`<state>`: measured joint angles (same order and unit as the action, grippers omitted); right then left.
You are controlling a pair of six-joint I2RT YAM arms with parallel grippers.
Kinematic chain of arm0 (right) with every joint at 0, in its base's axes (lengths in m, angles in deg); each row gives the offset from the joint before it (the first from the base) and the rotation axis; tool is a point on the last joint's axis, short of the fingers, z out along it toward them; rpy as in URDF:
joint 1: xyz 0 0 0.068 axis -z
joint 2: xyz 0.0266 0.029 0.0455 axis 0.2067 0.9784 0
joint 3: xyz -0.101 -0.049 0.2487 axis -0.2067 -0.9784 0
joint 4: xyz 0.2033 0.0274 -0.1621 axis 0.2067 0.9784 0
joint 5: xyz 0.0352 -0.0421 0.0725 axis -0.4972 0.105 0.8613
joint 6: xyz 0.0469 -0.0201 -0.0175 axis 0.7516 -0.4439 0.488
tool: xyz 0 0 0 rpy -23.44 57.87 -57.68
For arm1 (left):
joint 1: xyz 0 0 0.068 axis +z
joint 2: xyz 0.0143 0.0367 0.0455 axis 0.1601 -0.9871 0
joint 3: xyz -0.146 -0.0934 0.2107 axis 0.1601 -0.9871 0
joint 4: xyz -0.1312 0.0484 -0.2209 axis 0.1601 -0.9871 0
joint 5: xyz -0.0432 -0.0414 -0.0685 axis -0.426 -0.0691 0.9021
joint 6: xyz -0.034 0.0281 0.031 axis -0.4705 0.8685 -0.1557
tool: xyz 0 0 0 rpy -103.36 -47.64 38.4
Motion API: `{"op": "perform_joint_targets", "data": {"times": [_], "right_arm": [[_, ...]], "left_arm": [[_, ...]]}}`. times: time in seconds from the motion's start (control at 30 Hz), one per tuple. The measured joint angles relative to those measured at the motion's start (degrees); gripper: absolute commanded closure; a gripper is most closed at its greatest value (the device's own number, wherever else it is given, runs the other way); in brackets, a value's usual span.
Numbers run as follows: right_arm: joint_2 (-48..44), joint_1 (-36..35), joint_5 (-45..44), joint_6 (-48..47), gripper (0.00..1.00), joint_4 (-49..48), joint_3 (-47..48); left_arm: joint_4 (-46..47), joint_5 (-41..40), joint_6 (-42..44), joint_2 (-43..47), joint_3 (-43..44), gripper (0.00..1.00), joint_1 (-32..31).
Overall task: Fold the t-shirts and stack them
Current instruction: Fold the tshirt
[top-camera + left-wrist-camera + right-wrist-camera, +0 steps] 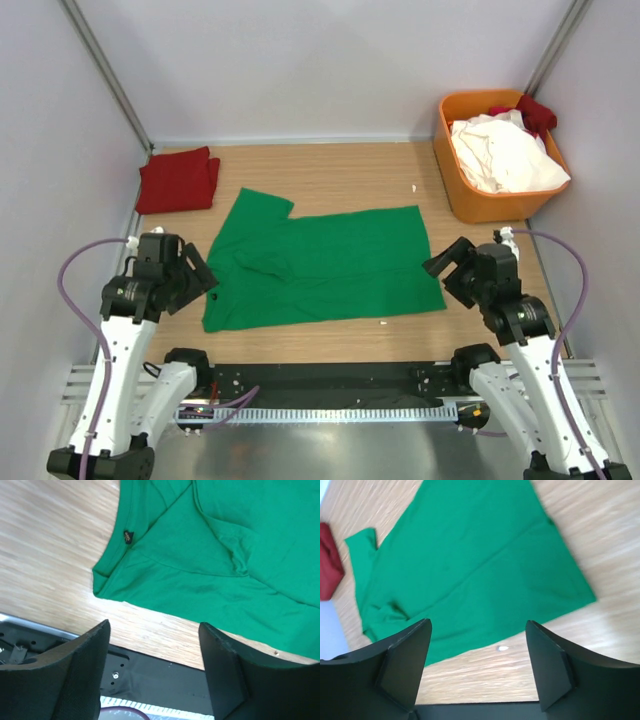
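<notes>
Pale wood-grain table (330, 340). Spread across its middle, a bright green t-shirt (330, 265): soft cotton, long axis left to right, collar toward the left edge, hem toward the right, one short sleeve pointing at the far edge, a bunched wrinkle near the collar. At the far right corner, a rounded orange plastic bin (470, 205) heaped with crumpled white t-shirts (505, 155). At the far left corner, a dark red t-shirt (178, 180), folded square. Left gripper (200, 272) by the collar, right gripper (448, 275) by the hem, both spread wide, holding nothing.
</notes>
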<state>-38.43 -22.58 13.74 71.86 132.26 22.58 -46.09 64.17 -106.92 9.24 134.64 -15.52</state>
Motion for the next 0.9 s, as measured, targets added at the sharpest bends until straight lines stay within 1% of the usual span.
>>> {"op": "perform_joint_targets", "data": {"times": [0.07, 0.1, 0.17, 0.2, 0.23, 0.27, 0.3, 0.37, 0.4, 0.43, 0.53, 0.67, 0.8, 0.9], "right_arm": [[3.4, -0.6, 2.6, -0.8, 0.35, -2.7, 0.9], [5.6, -1.4, 3.2, -1.0, 0.41, -4.0, 1.1], [12.3, -5.4, 3.4, -1.7, 0.53, -6.3, 2.5], [16.2, -9.7, 2.0, -2.0, 0.63, -7.3, 3.8], [19.8, -14.1, 0.5, -2.5, 0.71, -8.0, 5.6], [24.7, -19.3, -0.7, -3.1, 0.86, -8.9, 8.2], [29.1, -24.1, -1.9, -3.7, 0.90, -9.9, 11.4], [39.1, -31.2, -2.5, -5.2, 0.97, -12.0, 19.6], [44.0, -33.5, -2.4, -6.2, 0.99, -13.9, 23.8], [48.8, -35.3, -1.8, -7.0, 0.99, -15.7, 27.8], [61.4, -37.7, 1.4, -9.4, 0.99, -20.5, 37.0], [77.3, -38.4, 7.0, -11.3, 0.99, -22.6, 47.1], [89.2, -38.8, 10.8, -12.3, 0.99, -22.1, 55.4], [93.8, -39.2, 12.5, -12.4, 0.99, -22.0, 58.8]], "left_arm": [[0.5, 0.4, 1.0, -0.2, -0.1, 0.35, 0.0], [1.2, 0.7, 1.4, -0.7, -0.3, 0.36, 0.0], [2.1, 1.1, 1.6, -2.8, -0.5, 0.36, 0.0], [3.4, 1.4, 1.3, -4.0, -0.8, 0.37, 0.0], [4.6, 1.7, 1.0, -5.0, -1.3, 0.37, 0.0], [6.2, 2.0, 0.6, -5.9, -2.0, 0.39, -0.1], [7.8, 2.2, 0.0, -6.4, -3.0, 0.40, -0.1], [11.0, 2.8, -1.9, -6.8, -5.9, 0.43, -0.5], [13.0, 2.9, -2.7, -6.6, -7.7, 0.44, -0.6], [14.9, 3.0, -3.8, -6.6, -9.6, 0.44, -0.9], [20.6, 3.3, -5.8, -8.2, -14.6, 0.46, -1.6], [28.0, 3.3, -7.4, -16.7, -18.1, 0.46, -2.8], [33.5, 3.2, -7.8, -22.0, -20.0, 0.46, -4.3], [35.8, 2.7, -7.8, -23.3, -21.2, 0.46, -4.7]]}}
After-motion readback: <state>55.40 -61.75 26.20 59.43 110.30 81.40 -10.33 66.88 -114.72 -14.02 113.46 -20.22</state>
